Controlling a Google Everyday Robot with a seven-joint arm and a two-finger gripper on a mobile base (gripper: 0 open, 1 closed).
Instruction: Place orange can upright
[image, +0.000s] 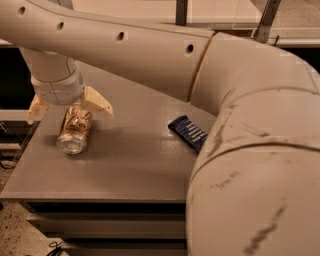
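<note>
At the left of the bench (130, 170) — lining up on the orange can (74, 131).
The can lies on its side. My gripper (67, 106) hangs over its far end, fingers spread wide, holding nothing — next, I judge, I must lower, close on it, then tip it upright.

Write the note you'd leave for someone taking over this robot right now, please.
Gripper: fingers open, one on each side of the far end of the orange can, not closed on it.
Can: lying on its side on the left part of the table.
Dark blue wrapper: to the right, apart.
Done: gripper lined up.
Left: grip the can, stand it upright, let go.
</note>
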